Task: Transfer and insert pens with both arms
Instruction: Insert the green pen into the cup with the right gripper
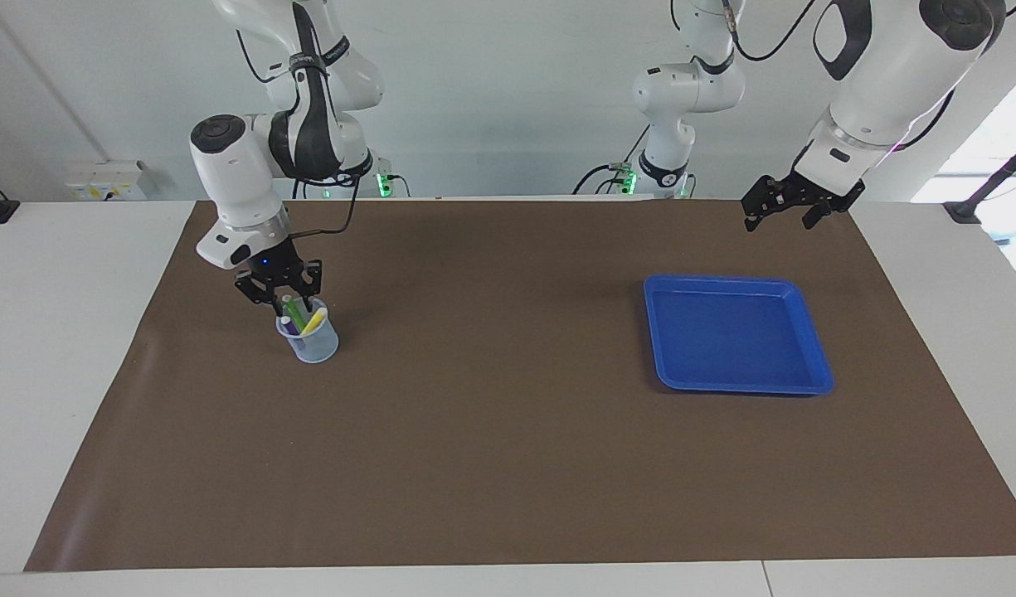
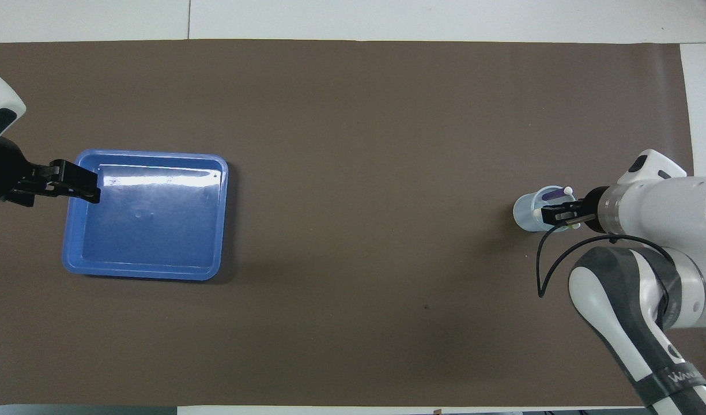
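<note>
The brown mat (image 1: 508,464) lies closest to the camera in the facing view, bare along its near edge, spread over the white surface (image 1: 51,373). On it, toward the left arm's end, sits the blue tray (image 1: 816,355) with no pens in it. Toward the right arm's end stands a clear cup (image 1: 308,342) that holds all three pens: the yellow pen (image 1: 313,322), the green pen (image 1: 292,311) and the purple pen (image 2: 555,195) lean inside it.

Your right tool (image 1: 280,292) sits just above the cup's rim, right over the green pen's top. Its fingers appear parted, but you cannot tell whether they have let the pen go or are touching it.

Your left tool (image 1: 785,217) waits in the air over the mat's edge by the tray, fingers spread wide and holding nothing.

By the look of it, you are at the last insertion, with the tray emptied. The next move calls for lifting the right tool straight up so it neither drags a pen out nor tips the cup.
</note>
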